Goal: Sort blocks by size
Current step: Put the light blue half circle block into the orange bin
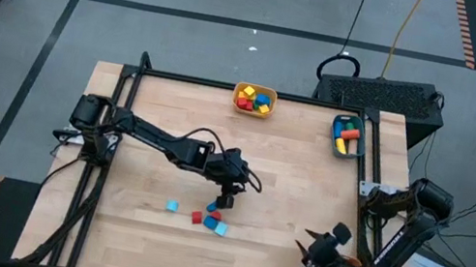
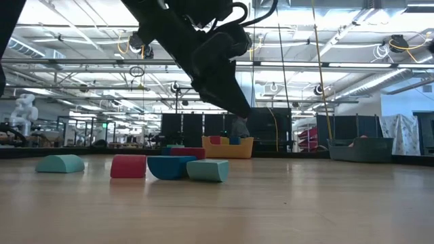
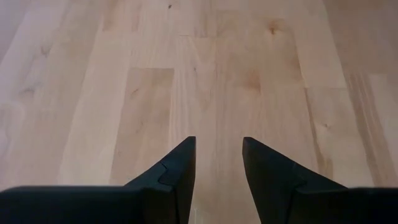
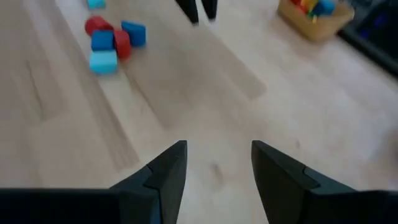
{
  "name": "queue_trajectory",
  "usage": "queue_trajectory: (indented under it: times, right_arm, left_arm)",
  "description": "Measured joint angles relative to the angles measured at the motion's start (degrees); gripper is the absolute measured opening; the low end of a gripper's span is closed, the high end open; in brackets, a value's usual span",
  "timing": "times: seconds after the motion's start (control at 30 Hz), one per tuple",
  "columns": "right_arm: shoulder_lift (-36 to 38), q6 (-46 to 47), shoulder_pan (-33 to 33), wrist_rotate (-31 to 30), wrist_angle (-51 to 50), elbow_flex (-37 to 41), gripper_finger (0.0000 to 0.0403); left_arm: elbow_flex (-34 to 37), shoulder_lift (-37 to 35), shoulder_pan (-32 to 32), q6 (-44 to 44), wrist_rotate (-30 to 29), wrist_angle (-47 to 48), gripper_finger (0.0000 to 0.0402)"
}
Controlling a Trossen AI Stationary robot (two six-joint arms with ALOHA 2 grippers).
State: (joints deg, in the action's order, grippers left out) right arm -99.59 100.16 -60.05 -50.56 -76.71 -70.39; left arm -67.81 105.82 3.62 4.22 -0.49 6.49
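Six loose blocks: a small group on the near middle of the table (image 1: 289, 177), well apart from both bins.
Cluster: two red blocks (image 1: 198, 217), two dark blue blocks (image 1: 213, 216) and a cyan block (image 1: 220, 229) lie close together, some touching.
Stray piece: a second cyan block (image 1: 172, 205) sits alone, near the cluster on the left arm's side.
Left gripper (image 1: 224, 199): hangs above the table just behind the cluster; its fingers (image 3: 177, 177) stand apart with bare wood between them, nothing held.
Right gripper (image 1: 315, 255): moves at the near right, fingers (image 4: 165, 171) apart and empty.
Yellow bin (image 1: 255, 100): at the far edge, middle, holding red, yellow and blue blocks.
Teal bin (image 1: 347, 136): at the far right, holding orange, green and yellow pieces.
Obstruction: in the low view the left arm's dark bulk covers part of the yellow bin behind it.
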Motion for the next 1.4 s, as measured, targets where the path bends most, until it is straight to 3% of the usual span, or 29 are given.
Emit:
queue_trajectory:
  times: [0.2,0.43,0.57,0.93,1.1,1.3,1.4]
  right_arm:
    - [0.00,-6.64,3.84,-5.32,2.44,-0.04,0.0164]
    - [0.02,-13.68,9.08,-5.10,7.47,-0.04,0.0164]
    - [0.02,-18.70,11.98,-5.10,11.39,-0.04,0.0164]
    - [0.04,-32.69,16.57,-4.86,24.26,-0.04,0.0164]
    - [0.04,-35.50,16.94,-4.81,26.49,-0.04,0.0164]
    - [0.04,-35.50,16.98,-4.79,26.94,-0.02,0.0164]
    - [0.04,-35.51,16.96,-4.56,27.71,-0.02,0.0164]
  left_arm:
    - [-0.04,-0.79,0.83,1.52,0.22,2.46,0.0134]
    - [-0.09,-4.63,3.92,1.50,0.56,17.78,0.0134]
    - [-0.07,-6.09,6.81,2.04,3.83,27.54,0.0134]
    - [-0.07,-6.25,15.17,19.17,4.84,39.82,0.0134]
    - [-0.07,-6.27,19.74,21.00,4.02,47.85,0.0135]
    - [-0.01,-6.27,22.42,20.52,-1.90,48.48,0.0139]
    - [1.55,-6.24,22.26,20.51,-2.19,46.67,0.0163]
